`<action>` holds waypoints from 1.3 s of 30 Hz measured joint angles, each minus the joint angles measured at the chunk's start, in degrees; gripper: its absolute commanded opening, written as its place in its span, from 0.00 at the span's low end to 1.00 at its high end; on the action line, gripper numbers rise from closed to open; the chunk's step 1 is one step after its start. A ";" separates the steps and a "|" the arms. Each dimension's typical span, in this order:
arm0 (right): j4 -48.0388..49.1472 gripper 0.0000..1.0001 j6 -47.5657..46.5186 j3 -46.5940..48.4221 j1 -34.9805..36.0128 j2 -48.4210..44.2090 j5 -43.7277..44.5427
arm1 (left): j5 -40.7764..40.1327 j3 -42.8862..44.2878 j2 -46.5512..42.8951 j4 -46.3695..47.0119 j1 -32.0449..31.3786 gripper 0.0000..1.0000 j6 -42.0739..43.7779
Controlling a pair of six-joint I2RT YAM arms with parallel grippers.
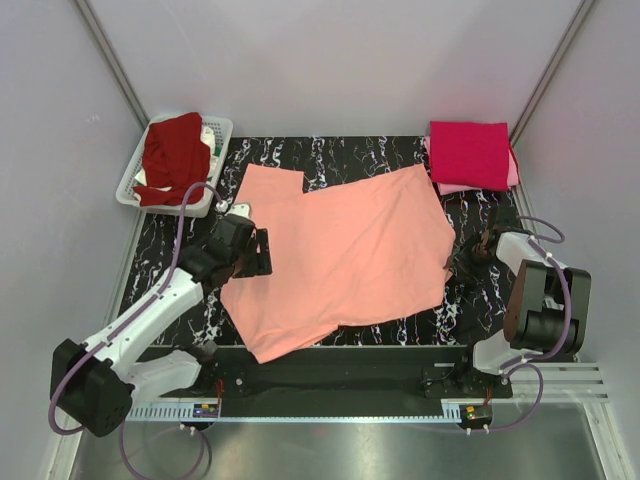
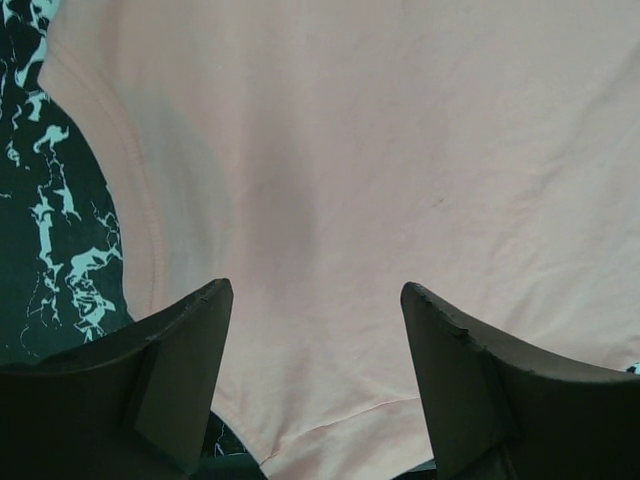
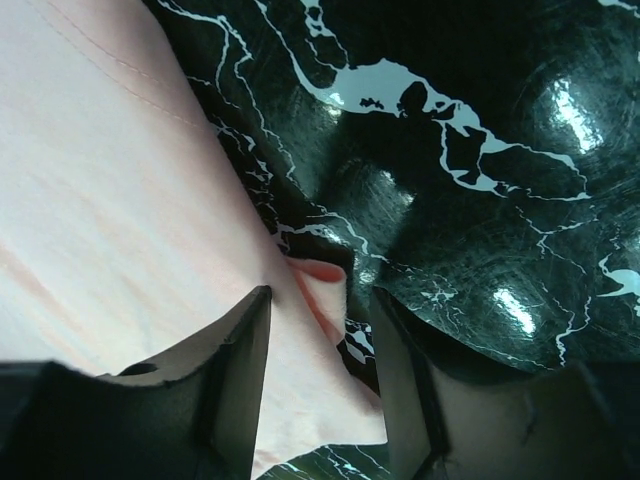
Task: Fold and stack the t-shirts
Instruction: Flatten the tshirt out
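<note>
Top view: the left gripper (image 1: 258, 252) stands at the left edge of the salmon-peach t-shirt (image 1: 345, 255) and the right gripper (image 1: 468, 258) at its right edge. The shirt lies spread between them on the black marbled table (image 1: 340, 155), with grey walls (image 1: 330, 60) around.

Left wrist view: the left fingers (image 2: 185, 365) are wide apart and hold nothing. The shirt fills the gap and runs on ahead; contact cannot be told.

Right wrist view: the right fingers (image 3: 240, 370) are partly apart and not clamped. A raised fold of hem sits just ahead between the tips, with marble to the right.
</note>
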 measured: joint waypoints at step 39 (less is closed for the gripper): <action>9.05 0.25 1.49 -7.37 -2.86 -2.99 -3.96 | 0.85 -5.05 -4.33 -0.59 0.00 0.72 -3.82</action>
